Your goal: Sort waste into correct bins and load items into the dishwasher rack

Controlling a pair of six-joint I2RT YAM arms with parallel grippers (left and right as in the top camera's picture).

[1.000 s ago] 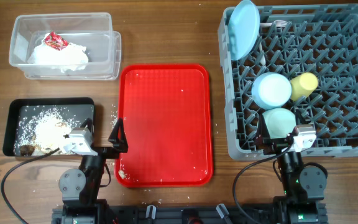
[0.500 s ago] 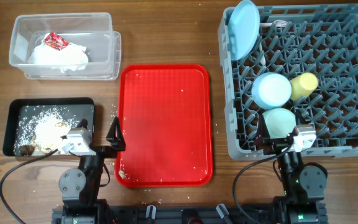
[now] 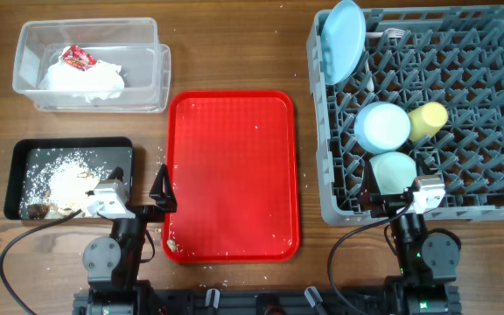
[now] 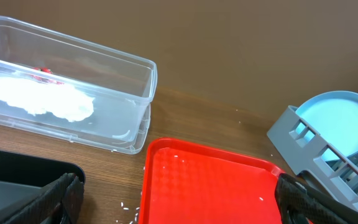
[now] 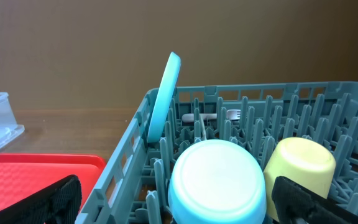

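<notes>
Writing: only the red-and-white wrapper [image 3: 77, 58] could carry print, and it is too small to read. Other surfaces are plain.

Count, bins: two. The clear tub [image 3: 90, 105] sits far left and holds the one wrapper on top of a heap of white napkins [image 3: 86, 80]; I cannot count the separate napkins. The black tray [image 3: 14, 179] sits near left and holds brownish food scraps with pale crumbs [image 3: 59, 184].

Count, rack [image 3: 497, 206], far right: one light blue plate [image 3: 343, 39] stands on edge at the far left corner. Of the two bowls, the light blue bowl [image 3: 383, 125] is base up, and the pale green bowl [image 3: 394, 171] is just nearer the robot, touching or almost touching it. One yellow-green cup [image 3: 428, 120] is beside the blue bowl. One white fork [image 5: 213, 116] lies among the pegs at the far wall. I cannot make out the spoon.

One red serving tray [image 3: 234, 175] sits between the bins and the rack, with a few pale specks on it.

Left gripper [image 4: 179, 208]: fingers spread wide and holding nothing, well above the table between the black tray and the red tray.
Right gripper [image 5: 176, 205]: fingers spread wide and holding nothing, at the rack's near edge facing the bowls.
</notes>
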